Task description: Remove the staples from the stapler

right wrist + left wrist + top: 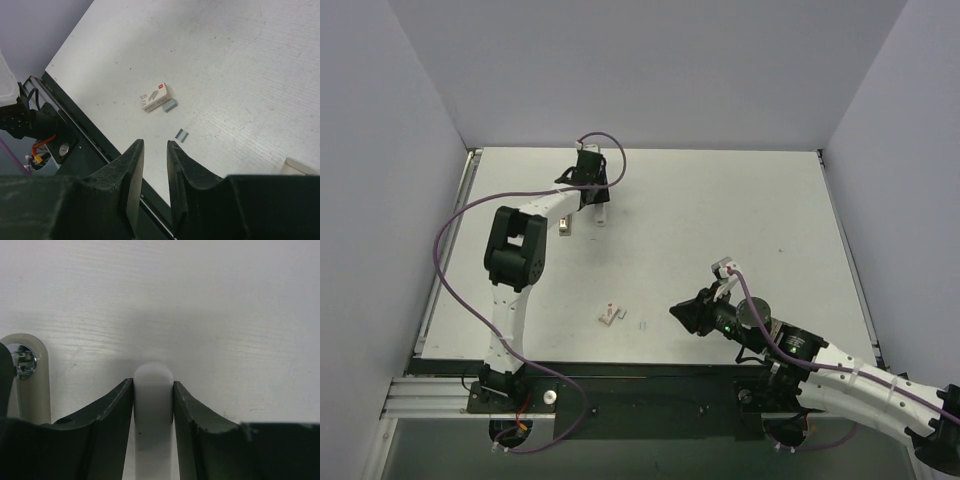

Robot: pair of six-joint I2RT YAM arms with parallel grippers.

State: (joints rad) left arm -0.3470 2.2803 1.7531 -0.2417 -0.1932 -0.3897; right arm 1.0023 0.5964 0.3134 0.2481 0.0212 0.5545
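Note:
The stapler lies at the back left of the table. My left gripper is opening around its white rounded arm, which fills the gap between the jaws. A beige part with a metal fitting lies just left of that arm. A short strip of staples lies loose on the table, and another strip rests against a small staple box. My right gripper hovers near the table's front edge, jaws a little apart with nothing between them.
The staple box sits at the front middle of the white table, left of my right gripper. A black rail with cables runs along the near edge. Grey walls enclose the left, back and right.

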